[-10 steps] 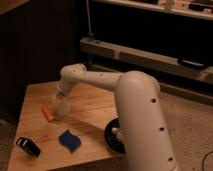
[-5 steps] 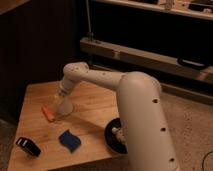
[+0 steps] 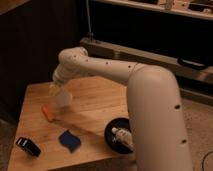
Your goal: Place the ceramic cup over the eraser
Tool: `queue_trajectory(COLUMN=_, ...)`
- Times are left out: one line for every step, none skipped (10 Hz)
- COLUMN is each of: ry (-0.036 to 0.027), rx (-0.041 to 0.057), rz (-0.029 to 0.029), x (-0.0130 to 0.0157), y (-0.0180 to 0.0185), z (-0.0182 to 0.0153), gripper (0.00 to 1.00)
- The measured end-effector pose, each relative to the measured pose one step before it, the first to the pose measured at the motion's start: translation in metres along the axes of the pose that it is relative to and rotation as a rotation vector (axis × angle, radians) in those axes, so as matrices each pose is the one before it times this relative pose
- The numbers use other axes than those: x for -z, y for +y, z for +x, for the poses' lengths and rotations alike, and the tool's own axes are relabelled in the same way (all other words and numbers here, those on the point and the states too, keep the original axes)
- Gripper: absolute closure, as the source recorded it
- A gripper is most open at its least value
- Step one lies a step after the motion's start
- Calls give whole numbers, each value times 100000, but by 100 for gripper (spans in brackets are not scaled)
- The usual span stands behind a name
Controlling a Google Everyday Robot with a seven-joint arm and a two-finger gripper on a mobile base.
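The white ceramic cup (image 3: 63,98) is at the back left of the wooden table (image 3: 95,107), well above its surface. My gripper (image 3: 58,90) comes down onto it from the white arm and is shut on the cup's upper part. The eraser (image 3: 28,146), a small black block with a pale band, lies near the table's front left corner, well apart from the cup and toward the camera.
An orange piece (image 3: 47,112) lies just left of and below the cup. A blue wavy-edged pad (image 3: 69,140) sits near the front edge. A black round bowl (image 3: 120,135) holding a pale item stands at the front right, beside my arm's bulky base link (image 3: 155,120).
The gripper closed on the cup and the wrist rose, taking the cup well up. The eraser, pad and orange piece stayed put.
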Motion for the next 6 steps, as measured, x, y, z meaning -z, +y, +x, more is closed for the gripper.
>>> queue_trajectory(ry=-1240, rx=2855, rz=241, x=1214, y=426, z=-1481, gripper=100)
queue_trajectory(ry=-1066, rx=3636, rz=-394, x=1204, y=653, z=-1656, gripper=100)
queue_trajectory(ry=-1149, rx=4591, rz=-1148, x=988, y=936, z=-1957, gripper=100)
queue_trajectory(ry=-104, rx=683, rz=-475, x=-42, y=222, z=-274, gripper=100)
queue_trajectory(ry=118, rx=-228, rz=212, x=79, y=-111, z=187, gripper=100)
queue_trajectory(ry=15, rx=-184, rz=203, x=121, y=-80, z=112, gripper=100)
